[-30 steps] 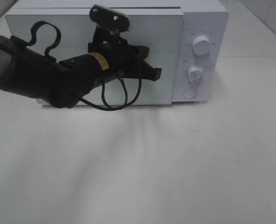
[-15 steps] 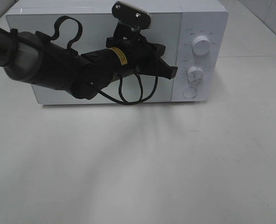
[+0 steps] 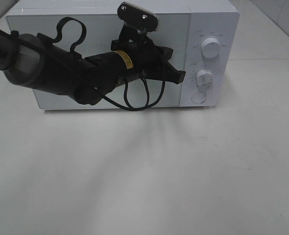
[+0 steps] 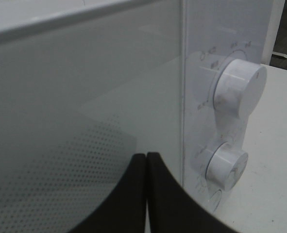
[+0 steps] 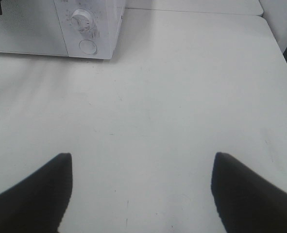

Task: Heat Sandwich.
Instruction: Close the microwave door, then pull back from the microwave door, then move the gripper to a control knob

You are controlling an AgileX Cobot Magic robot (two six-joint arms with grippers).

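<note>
Shift: left gripper (image 3: 180, 77), clenched empty, slid across microwave door (image 3: 176, 29) to lower knob (image 3: 204, 77), center-right of frame | right gripper (image 5: 142, 155) released | dial-setting likely next.

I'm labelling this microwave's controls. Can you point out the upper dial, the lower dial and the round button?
upper dial (image 3: 211, 49), exterior high view, on its front face.
lower dial (image 3: 204, 78), exterior high view, on its front face.
round button (image 3: 199, 97), exterior high view, at its centre.
</note>
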